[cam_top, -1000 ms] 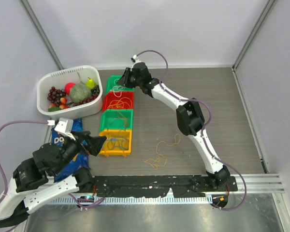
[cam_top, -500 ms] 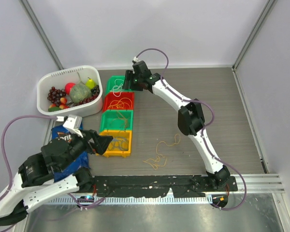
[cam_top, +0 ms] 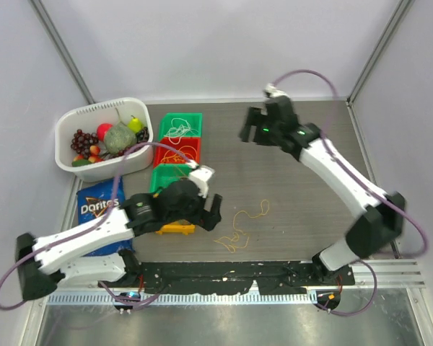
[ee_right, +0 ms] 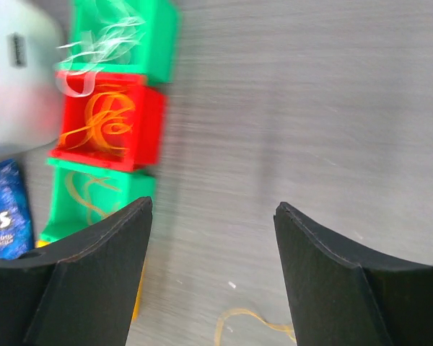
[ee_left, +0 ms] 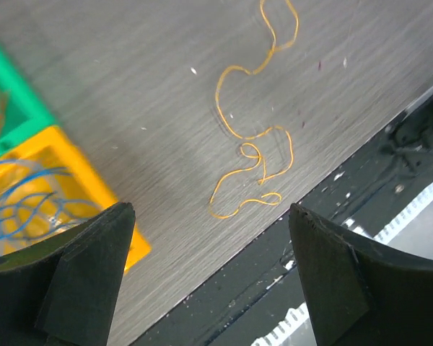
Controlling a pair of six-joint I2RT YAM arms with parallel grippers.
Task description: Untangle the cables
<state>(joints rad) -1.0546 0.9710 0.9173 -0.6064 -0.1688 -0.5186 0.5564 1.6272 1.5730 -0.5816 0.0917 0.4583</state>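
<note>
Blue bag [cam_top: 99,206] reads "Doritos" (loose orange cable [ee_left: 217,97] apart).

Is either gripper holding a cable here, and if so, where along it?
Nothing is held. The left gripper is open over the loose cable without touching it, and the right gripper is open and empty.

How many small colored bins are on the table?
4, in one column: far green bin, then red bin, second green bin partly behind the left arm, yellow bin nearest, mostly hidden under that arm. No others show.
</note>
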